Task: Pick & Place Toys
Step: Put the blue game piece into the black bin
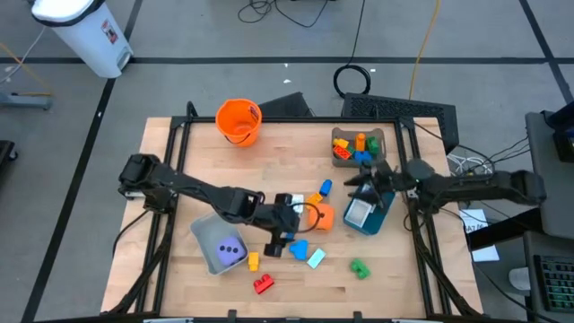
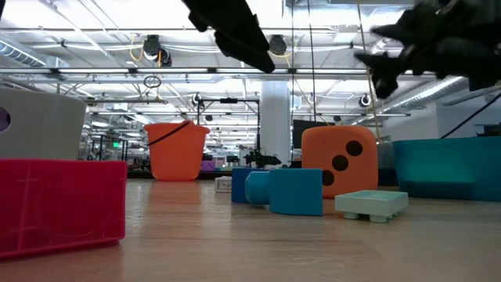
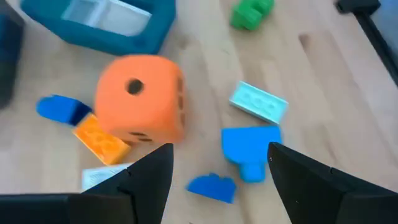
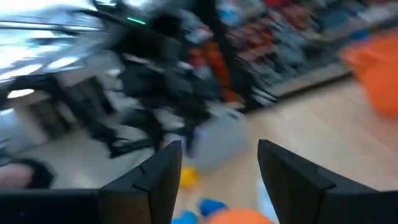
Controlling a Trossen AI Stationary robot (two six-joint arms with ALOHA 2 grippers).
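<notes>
- Mid-table, the left gripper [image 1: 289, 218] hangs over the pile of toys, fingers [image 3: 149, 180] spread a fair way apart with nothing between them, not touching anything.
- Right below it in the left wrist view: the orange die [image 3: 142, 96], a blue block [image 3: 250, 147] between the fingertips, a smaller blue block [image 3: 212, 186], a pale teal block [image 3: 259, 103] and a green block [image 3: 251, 12] farther out. An orange brick [image 3: 102, 138] is tucked against the die.
- The right gripper [image 1: 362, 179] is up over the teal bin [image 1: 368, 213], fingers [image 4: 158, 177] apart and empty as far as I can see. Its wrist camera is heavily blurred, so not much else there.
- Only the high view shows the whole layout: purple die [image 1: 230, 251] sitting in the grey bin [image 1: 211, 235], a yellow block [image 1: 253, 261] and red block [image 1: 264, 284] near the front edge, a second grey bin [image 1: 359, 136] of blocks at the back, orange bucket [image 1: 239, 120] back left.
- Low view gives the die's dots side-on plus a big red block [image 2: 63, 205] up close, and both arms just as dark shapes at the top.
</notes>
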